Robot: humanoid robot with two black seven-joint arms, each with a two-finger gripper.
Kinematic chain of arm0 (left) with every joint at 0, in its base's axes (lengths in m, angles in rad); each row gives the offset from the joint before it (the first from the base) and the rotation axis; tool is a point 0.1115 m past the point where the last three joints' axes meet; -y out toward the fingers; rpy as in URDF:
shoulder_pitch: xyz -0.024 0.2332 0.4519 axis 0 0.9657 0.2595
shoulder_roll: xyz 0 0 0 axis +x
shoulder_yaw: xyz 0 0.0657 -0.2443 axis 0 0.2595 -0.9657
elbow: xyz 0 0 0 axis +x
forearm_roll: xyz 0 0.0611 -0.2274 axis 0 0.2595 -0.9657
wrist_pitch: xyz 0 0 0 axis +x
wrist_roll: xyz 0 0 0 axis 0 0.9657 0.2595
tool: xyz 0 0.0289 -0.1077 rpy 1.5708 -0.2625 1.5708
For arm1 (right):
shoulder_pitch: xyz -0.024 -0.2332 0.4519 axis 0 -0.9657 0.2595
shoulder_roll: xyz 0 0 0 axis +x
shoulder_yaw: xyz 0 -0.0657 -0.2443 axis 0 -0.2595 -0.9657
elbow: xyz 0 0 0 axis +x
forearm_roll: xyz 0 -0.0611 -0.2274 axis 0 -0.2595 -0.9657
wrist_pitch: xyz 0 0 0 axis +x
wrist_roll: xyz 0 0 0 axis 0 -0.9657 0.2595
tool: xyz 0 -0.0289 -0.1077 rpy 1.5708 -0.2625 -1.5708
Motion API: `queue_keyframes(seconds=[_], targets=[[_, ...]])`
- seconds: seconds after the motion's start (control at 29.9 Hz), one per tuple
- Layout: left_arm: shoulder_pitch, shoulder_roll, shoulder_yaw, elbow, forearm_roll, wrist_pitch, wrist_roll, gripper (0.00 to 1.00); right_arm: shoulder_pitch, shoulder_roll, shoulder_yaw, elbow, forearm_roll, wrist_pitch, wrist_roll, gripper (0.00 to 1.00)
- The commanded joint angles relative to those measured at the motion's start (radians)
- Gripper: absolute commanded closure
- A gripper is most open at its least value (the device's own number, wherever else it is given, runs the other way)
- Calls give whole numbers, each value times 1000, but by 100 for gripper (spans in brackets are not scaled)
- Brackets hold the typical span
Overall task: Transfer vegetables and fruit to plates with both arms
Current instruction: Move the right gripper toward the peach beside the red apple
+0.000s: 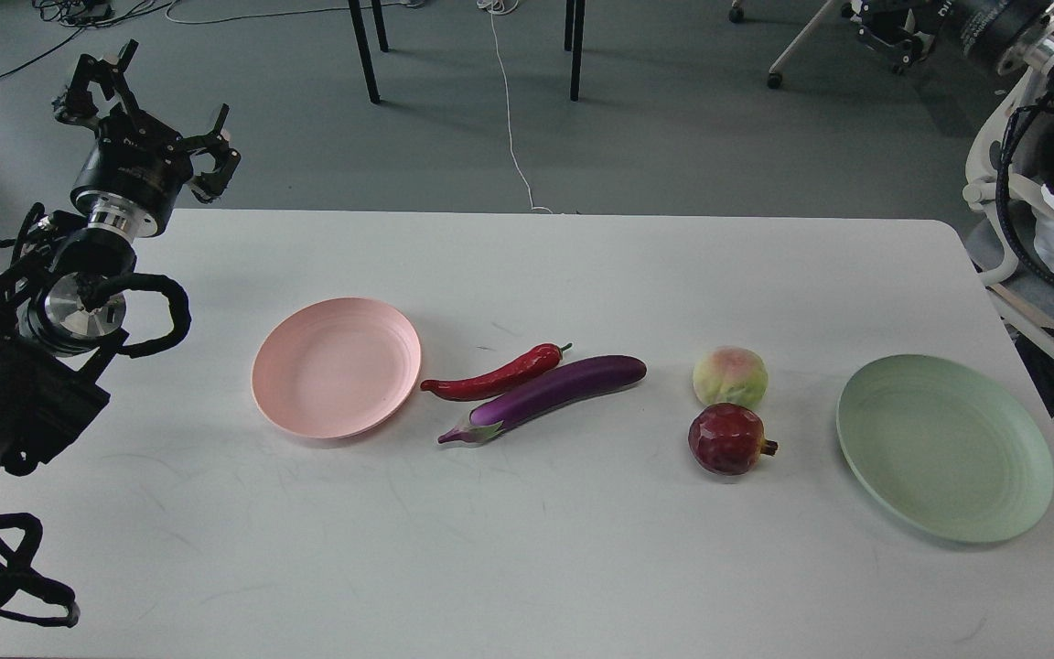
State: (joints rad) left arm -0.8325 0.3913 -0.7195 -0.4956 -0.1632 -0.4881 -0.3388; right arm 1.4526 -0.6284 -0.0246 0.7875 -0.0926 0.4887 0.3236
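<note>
Apart and empty, the jaws of the left gripper (154, 108) hang above the table's far left corner, well away from anything to be moved. The right gripper (888, 26) is only partly seen at the upper right edge, small and dark, so I cannot tell how its jaws stand.

On the white table (527, 567) nothing has been shifted yet: both plates are bare, so the task looks to be at its very start, with the first reach already under way. The pink plate (337, 367) lies left of centre. Just beside its right rim is the chili (495, 375), and close in front of that, the eggplant (556, 392). Further right sit the peach (730, 376) and, just in front of it, the pomegranate (728, 439). The green plate (945, 446) is near the right edge.

Likely split: left arm takes the vegetables to pink, right arm takes the fruit to green. Each must descend with jaws wide and close across the item's narrow width.

Chili and eggplant lie nearly parallel, long axes running from near-left to far-right. The chili's stem points far-right; the eggplant's calyx points near-left. The pomegranate's crown points right, towards the green plate.
</note>
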Motion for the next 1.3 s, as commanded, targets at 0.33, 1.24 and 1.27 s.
queue_keyframes(seconds=[0.33, 1.24, 1.27], targets=[[6, 5, 0, 0, 8, -1, 3, 1, 298, 53, -566, 337, -697, 0, 8, 1], [21, 14, 0, 3, 10, -1, -6, 2, 63, 299, -787, 124, -967, -39, 72, 1], [21, 14, 0, 3, 10, -1, -6, 1, 57, 308, -787, 112, -966, -39, 71, 1]])
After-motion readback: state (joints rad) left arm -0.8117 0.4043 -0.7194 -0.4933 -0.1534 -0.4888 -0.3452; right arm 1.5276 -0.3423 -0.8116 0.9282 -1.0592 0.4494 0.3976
